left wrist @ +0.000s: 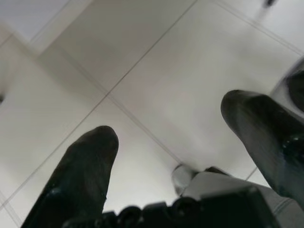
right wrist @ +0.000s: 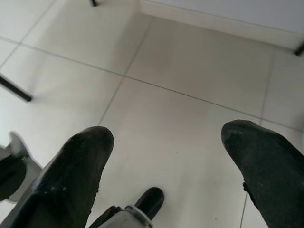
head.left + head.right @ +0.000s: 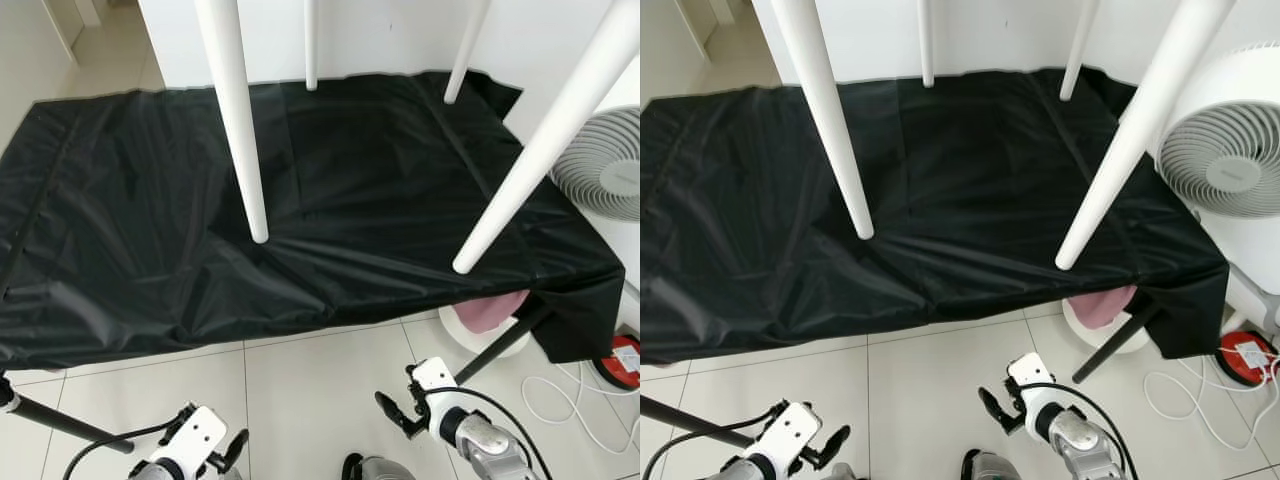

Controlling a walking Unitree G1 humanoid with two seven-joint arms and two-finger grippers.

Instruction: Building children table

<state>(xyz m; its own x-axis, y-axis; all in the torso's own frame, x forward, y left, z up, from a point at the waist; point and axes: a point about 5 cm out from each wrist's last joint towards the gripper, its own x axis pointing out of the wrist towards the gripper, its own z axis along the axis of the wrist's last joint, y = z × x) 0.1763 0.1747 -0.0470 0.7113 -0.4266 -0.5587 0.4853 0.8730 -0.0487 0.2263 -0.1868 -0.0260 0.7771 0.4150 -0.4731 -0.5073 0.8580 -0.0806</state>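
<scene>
Children table legs (image 3: pixel 240 130): four white tapered legs stand on a black cloth (image 3: pixel 130 200) covering a work surface, so the table looks upright w/ legs already fitted. Tabletop itself isn't visible. Left gripper (image 3: pixel 228 452) and right gripper (image 3: pixel 400 412) both hang low over the tiled floor (image 3: pixel 300 400), fingers spread, holding nothing. Step looks like the end of leg-fitting. Next probably calls for raising both arms to grip two legs & check tightness. White fan (image 3: pixel 1225 150) sits near the right side; watch clearance.
</scene>
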